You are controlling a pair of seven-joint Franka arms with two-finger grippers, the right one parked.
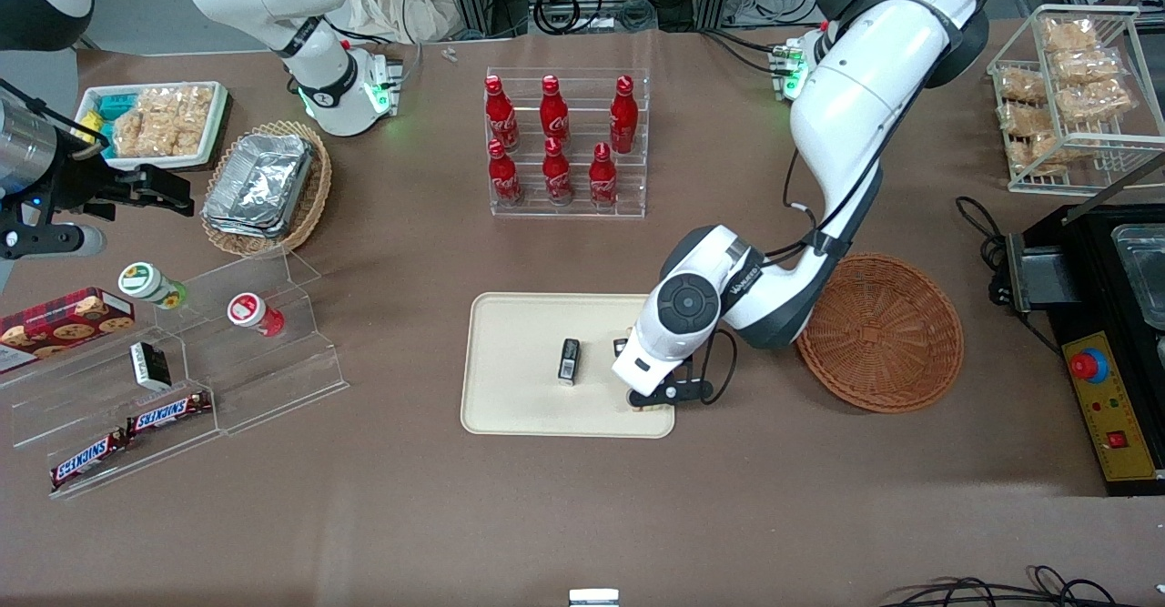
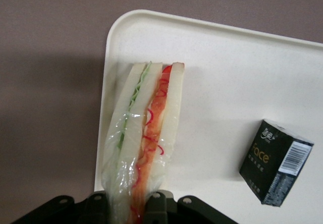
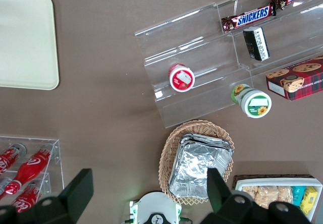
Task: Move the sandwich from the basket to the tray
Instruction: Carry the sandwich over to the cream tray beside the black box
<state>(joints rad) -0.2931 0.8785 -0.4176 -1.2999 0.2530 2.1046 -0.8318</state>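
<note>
Jaws [image 2: 128, 206] clamped on film-wrapped wedge sandwich [image 2: 144, 143] (layered white bread) over smooth cream tray [image 2: 222, 72].

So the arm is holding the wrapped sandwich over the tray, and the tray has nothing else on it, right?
Not quite. The gripper does hold the wrapped sandwich over the tray, shut on its end, but the tray is not bare: a small black box lies on it beside the sandwich. The left wrist view shows it, and the front view shows the box too.
</note>
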